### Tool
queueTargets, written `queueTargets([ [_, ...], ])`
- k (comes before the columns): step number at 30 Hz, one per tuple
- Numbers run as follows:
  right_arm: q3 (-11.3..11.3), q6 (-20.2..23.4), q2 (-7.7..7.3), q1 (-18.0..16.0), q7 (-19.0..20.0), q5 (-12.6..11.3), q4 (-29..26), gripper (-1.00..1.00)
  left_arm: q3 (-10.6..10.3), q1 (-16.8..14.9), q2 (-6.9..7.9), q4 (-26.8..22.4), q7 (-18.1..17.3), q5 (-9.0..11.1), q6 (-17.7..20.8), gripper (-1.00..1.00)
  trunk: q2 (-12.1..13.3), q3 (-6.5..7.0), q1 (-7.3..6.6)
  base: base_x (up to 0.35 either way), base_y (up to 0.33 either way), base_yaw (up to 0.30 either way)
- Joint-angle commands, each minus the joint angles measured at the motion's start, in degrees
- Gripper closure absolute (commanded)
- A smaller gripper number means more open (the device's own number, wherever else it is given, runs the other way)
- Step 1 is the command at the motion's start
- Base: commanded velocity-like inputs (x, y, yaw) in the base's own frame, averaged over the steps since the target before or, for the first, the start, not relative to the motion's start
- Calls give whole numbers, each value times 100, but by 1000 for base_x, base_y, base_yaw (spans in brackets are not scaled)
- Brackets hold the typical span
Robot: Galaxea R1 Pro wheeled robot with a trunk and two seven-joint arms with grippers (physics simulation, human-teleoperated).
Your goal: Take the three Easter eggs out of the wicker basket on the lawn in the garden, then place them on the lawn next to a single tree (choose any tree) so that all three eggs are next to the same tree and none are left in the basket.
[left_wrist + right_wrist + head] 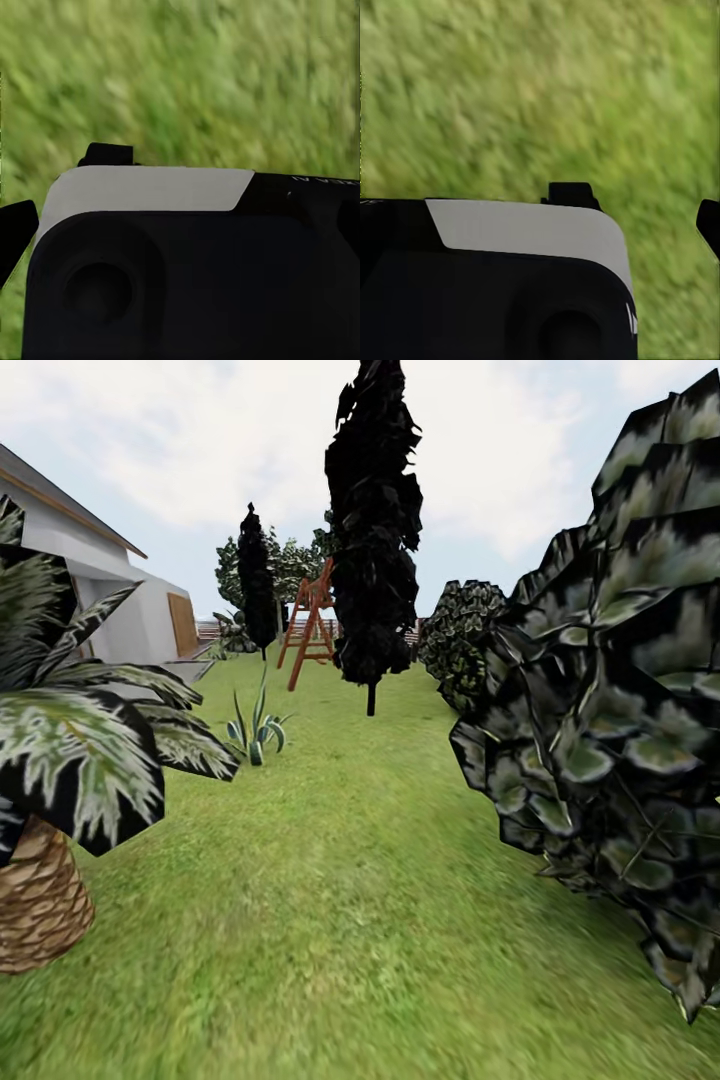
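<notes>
Your head camera looks down a strip of lawn (pixel 340 920) in the garden, with a tall dark cypress (pixel 372 530) standing mid-yard. Behind the cypress leans a red-brown ladder (pixel 310 622); a spiky plant (pixel 256 732) sits nearer than the cypress, toward the white house (pixel 110 595). A scaly-trunked palm (pixel 40 890) and a leafy bush (pixel 620 740) flank the grass in the foreground. Each wrist camera shows your robot's dark body over blurred grass; you cannot tell how either gripper's jaws stand.
</notes>
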Motion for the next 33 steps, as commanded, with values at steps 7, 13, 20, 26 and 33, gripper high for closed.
queueTargets([
  [7,0,-20,4,-3,2,0,5,-100,12,2,2,-8,-21,57,10,-100,-2,-5,3,326,-1,141],
  [13,0,-20,0,-3,2,0,5,-100,12,2,2,-8,-23,57,10,-100,-2,-5,3,327,0,180],
  [20,0,-20,0,-3,2,0,5,-100,12,2,2,-8,-20,57,10,-100,-2,-5,3,327,0,13],
  [26,0,-20,0,-4,2,0,5,-100,12,2,2,-8,-18,61,10,-100,-2,-5,3,326,-42,1],
  [33,0,-20,0,-3,2,0,5,-100,13,2,2,-8,-18,58,7,-100,-2,-5,3,318,-84,0],
])
